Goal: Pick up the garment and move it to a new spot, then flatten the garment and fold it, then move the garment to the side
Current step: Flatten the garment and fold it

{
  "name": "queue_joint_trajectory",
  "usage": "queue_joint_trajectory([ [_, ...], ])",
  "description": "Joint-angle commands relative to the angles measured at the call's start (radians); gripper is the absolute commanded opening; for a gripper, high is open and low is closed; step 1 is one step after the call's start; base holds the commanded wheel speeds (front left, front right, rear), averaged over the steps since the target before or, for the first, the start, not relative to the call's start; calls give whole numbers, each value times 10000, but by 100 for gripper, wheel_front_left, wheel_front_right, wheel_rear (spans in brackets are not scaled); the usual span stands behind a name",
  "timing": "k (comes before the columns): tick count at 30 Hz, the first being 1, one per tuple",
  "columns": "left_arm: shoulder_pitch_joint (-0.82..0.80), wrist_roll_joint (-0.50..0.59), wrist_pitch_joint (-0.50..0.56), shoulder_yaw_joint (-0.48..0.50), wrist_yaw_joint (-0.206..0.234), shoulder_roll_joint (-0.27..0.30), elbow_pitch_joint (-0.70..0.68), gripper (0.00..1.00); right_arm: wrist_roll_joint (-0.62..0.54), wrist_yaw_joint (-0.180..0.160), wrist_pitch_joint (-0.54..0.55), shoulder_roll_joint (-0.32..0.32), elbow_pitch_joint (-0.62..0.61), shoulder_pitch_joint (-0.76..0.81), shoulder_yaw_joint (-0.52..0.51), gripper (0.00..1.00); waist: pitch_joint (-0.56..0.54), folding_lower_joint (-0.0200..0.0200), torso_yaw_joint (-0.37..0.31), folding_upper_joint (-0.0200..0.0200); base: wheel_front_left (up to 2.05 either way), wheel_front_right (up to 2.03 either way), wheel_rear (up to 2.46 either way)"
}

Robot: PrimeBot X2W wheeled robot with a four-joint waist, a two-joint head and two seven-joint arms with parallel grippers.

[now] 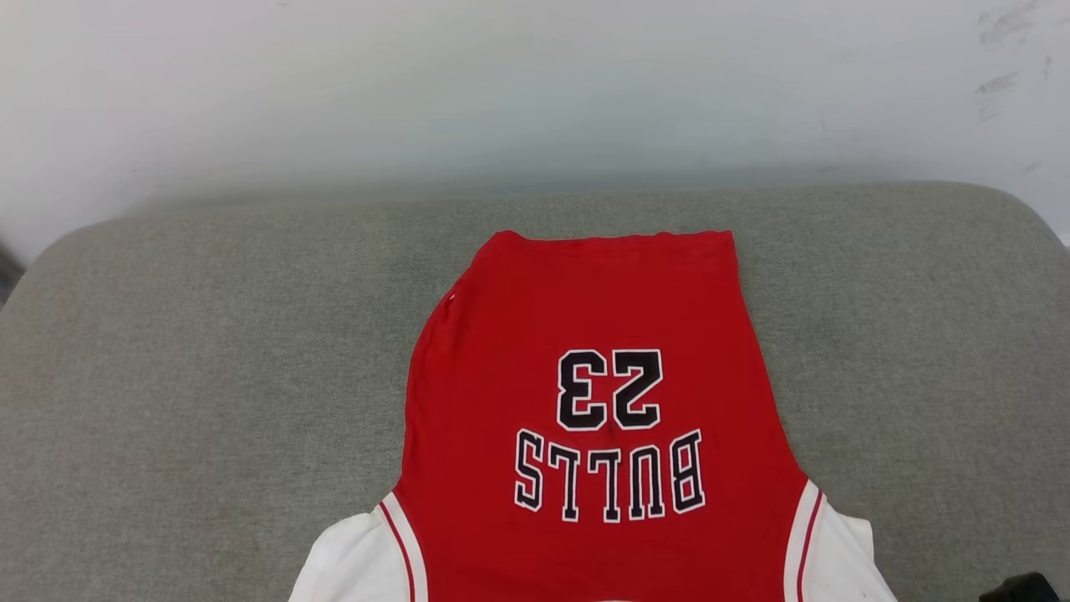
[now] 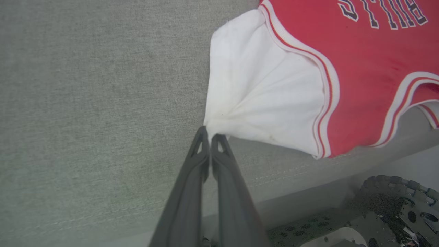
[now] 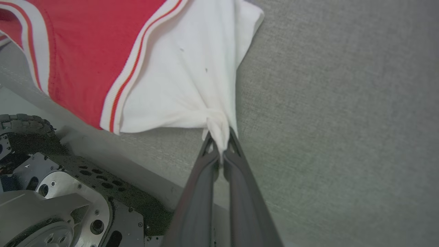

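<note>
Clearly, the red jersey-style T-shirt with white short sleeves (image 1: pixel 585 318) lies spread on the grey woven cushion (image 1: pixel 209 351). Its lettering side is up, the hem points toward the pale wall (image 1: pixel 501 84), and the collar end is at the near edge.

The left claw (image 2: pixel 209 132) is clenched on the outer corner of the white left-hand sleeve (image 2: pixel 260 85). The cloth there makes creases that run out like a fan from the pinched point. The right claw (image 3: pixel 221 137) is clenched on the corner of the other white sleeve (image 3: pixel 185 79), with a small bunch of cloth between its fingertips.

I judge that the sleeves are held this way so that the arms can pull them apart and make the shirt flat. The red part already looks smooth, so the flattening seems almost complete and the folding not yet begun.

About edges: the shoulders and collar come to the near seam of the cushion. In both wrist views a part seems to reach a little past it, above the dark metal robot base (image 3: pixel 51 192). There is wide free cushion to the left and right of the shirt, and a band beyond the hem, so a move to the side has enough room.
</note>
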Motion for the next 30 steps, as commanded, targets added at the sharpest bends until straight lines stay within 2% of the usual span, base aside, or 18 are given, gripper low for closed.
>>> queue_joint_trajectory([
  [1,95,58,-46,67,68,105,-38,0,-68,-18,108,-44,-143,259,-177,0,9,3,20,0,0,0,0],
  [7,83,384,-45,316,281,-7,-405,0,-634,-16,1072,372,-1155,1145,-1544,2,162,3,80,0,0,0,0],
  [9,-61,535,-47,422,357,-67,-519,0,-838,-16,1412,524,-1523,1184,-1930,64,264,3,96,0,0,0,0],
  [11,-180,697,-47,466,413,-118,-643,0,-1090,-16,1720,575,-1906,1016,-2333,100,389,3,116,0,0,0,0],
  [18,-679,1309,-47,696,620,-262,-1047,0,-1671,-15,2440,440,-3455,-158,-4251,100,1085,3,332,0,0,0,0],
  [23,-1138,1806,-47,901,650,-264,-1247,0,-1844,-15,2975,455,-4267,-2187,-5465,100,1948,3,624,0,0,0,0],
  [27,-1532,2182,-47,1125,654,-341,-1419,0,-1685,-16,3920,626,-4193,-4522,-5487,100,2706,3,892,0,0,0,0],
  [30,-1845,2519,-47,1135,576,-434,-1456,0,-1645,-15,5025,743,-3559,-6323,-4963,100,3235,3,1208,0,0,0,0],
])
